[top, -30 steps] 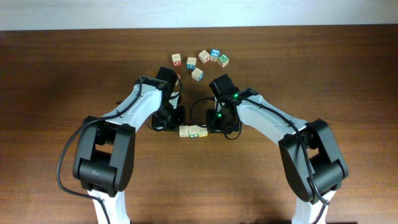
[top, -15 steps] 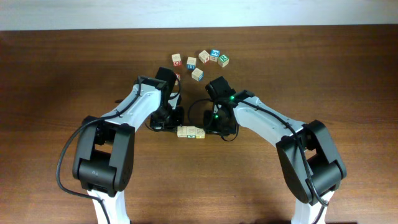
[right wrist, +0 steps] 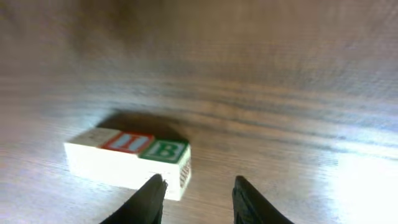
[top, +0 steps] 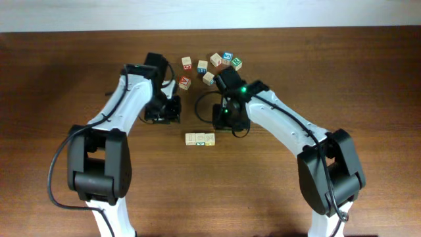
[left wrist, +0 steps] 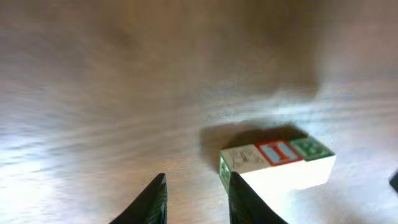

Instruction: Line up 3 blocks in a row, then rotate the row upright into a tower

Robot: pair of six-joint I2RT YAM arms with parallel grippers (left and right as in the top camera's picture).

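Three pale wooden blocks (top: 200, 139) lie touching in a straight row on the table. In the left wrist view the row (left wrist: 277, 163) shows a pale face, a red-printed face and a green-printed face on top. My left gripper (top: 164, 113) stands up and left of the row, open, with only bare wood between its fingers (left wrist: 245, 202). My right gripper (top: 227, 122) stands up and right of the row, also open and empty. In the right wrist view the row (right wrist: 127, 155) lies just ahead of the left fingertip (right wrist: 151, 198).
Several more alphabet cubes (top: 209, 78) lie scattered at the far side of the table, close behind the right arm; one red-printed cube (top: 185, 82) lies between the two arms. The brown table (top: 59, 99) stretches wide on both sides.
Both grippers have drawn back from the ends of the row toward the far side. The left jaws have gone from shut to open, and the right jaws have widened. The row stays on the table.
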